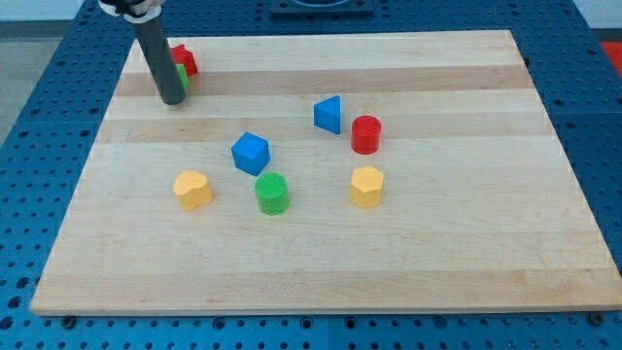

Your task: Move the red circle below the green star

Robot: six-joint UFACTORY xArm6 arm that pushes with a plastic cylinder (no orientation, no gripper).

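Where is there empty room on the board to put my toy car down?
The widest bare wood is along the view's bottom, below the yellow blocks and green cylinder. The view's right, past the red cylinder, is bare too. The middle is crowded, with two blue blocks. My tip sits top left, against red and green blocks.

The arm's dark rod (160, 63) is seen entering from the view's top left and is held nearly upright, leaning slightly toward the view's right as it descends. My tip (173, 100) is set down at the board's surface near the view's upper left corner.
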